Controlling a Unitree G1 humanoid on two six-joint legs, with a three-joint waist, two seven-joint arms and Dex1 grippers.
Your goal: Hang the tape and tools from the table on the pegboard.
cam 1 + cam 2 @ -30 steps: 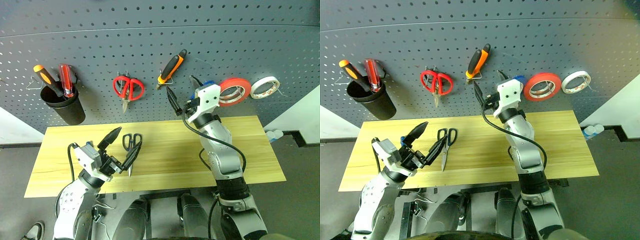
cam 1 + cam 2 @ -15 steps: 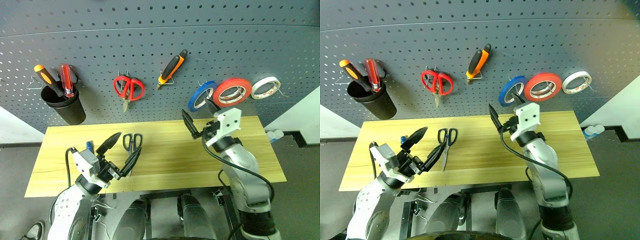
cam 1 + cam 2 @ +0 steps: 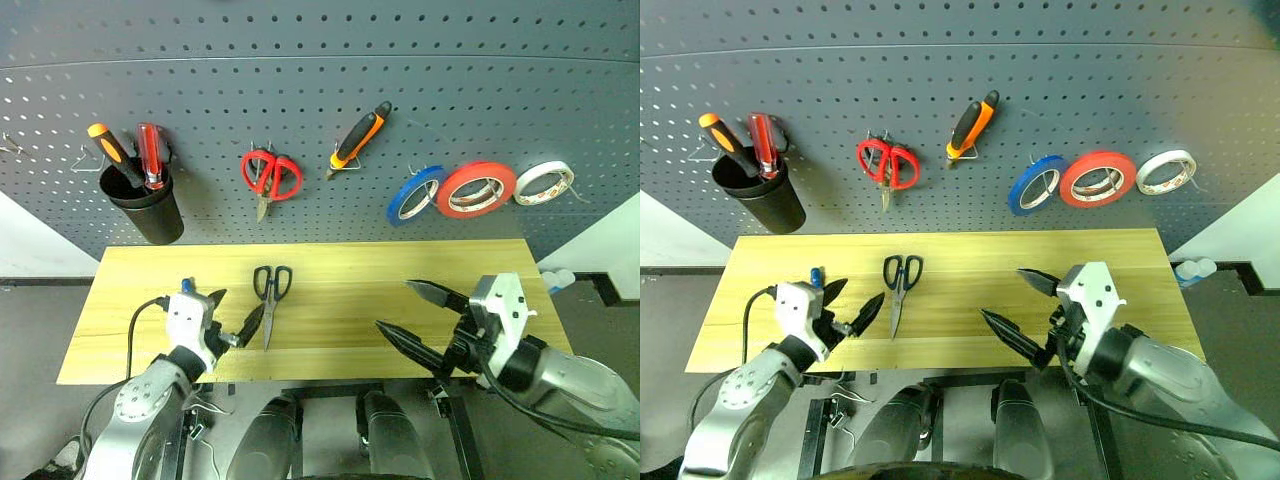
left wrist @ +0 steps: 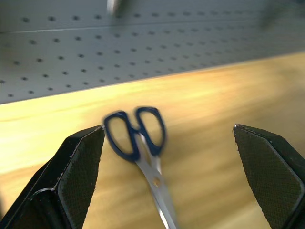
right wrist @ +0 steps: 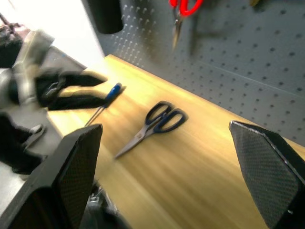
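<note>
The blue ring-shaped roll of tape [image 3: 412,194] is now seen hanging on a hook of the dark grey perforated pegboard [image 3: 320,70], just beside the red-orange roll [image 3: 474,189], where a second ago it was still being set by the right gripper [image 3: 420,322]. That gripper has since been drawn back high over the front edge of the light wooden table [image 3: 330,300], its black fingers spread wide and nothing held.

The orange-and-black pliers [image 3: 358,139] are already hung.

The steel scissors with dark handles [image 3: 269,299] are left lying flat on the table, and the small blue-handled screwdriver [image 3: 816,277] beside them.

The left gripper [image 3: 229,318] has been lowered toward the scissors, fully open and empty; a grasp is judged to be next.
</note>
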